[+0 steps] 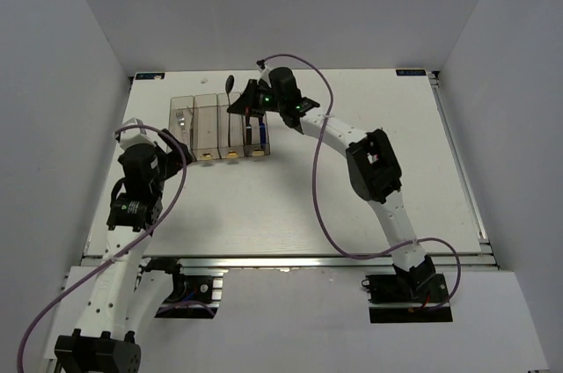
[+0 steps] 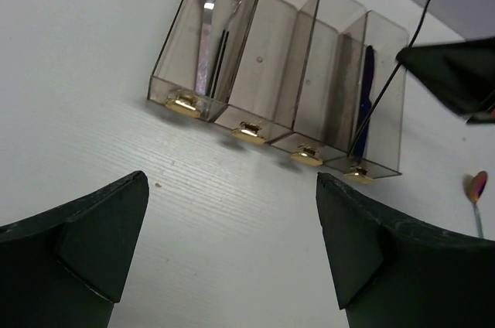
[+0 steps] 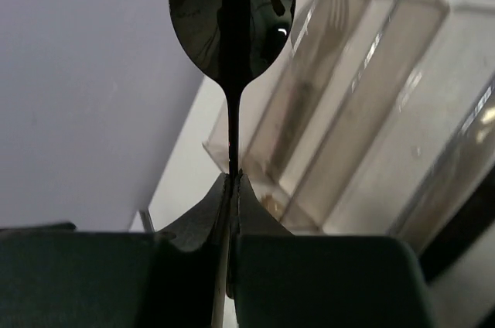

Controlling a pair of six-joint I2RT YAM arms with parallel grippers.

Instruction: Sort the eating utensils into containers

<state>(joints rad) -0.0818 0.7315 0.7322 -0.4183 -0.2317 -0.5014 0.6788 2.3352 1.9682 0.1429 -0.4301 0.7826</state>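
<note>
The four joined clear containers [image 1: 206,113] stand at the back left and also show in the left wrist view [image 2: 267,42]. My right gripper [image 1: 240,107] is shut on the thin handle of the dark spoon [image 1: 230,84], bowl up, handle hanging down over the right-hand bins; I cannot tell which one. In the right wrist view the spoon bowl [image 3: 232,18] stands above the closed gripper [image 3: 233,177]. A silver fork [image 2: 207,26] lies in the leftmost bin, a blue knife [image 2: 366,88] in the rightmost. My left gripper [image 2: 232,189] is open and empty in front of the bins.
A pink-red-bowled spoon [image 2: 476,187] lies on the table right of the bins, under my right arm [image 1: 374,166]. White walls enclose the table [image 1: 290,206] on three sides. Gold tabs [image 2: 249,130] mark the near ends of the bins.
</note>
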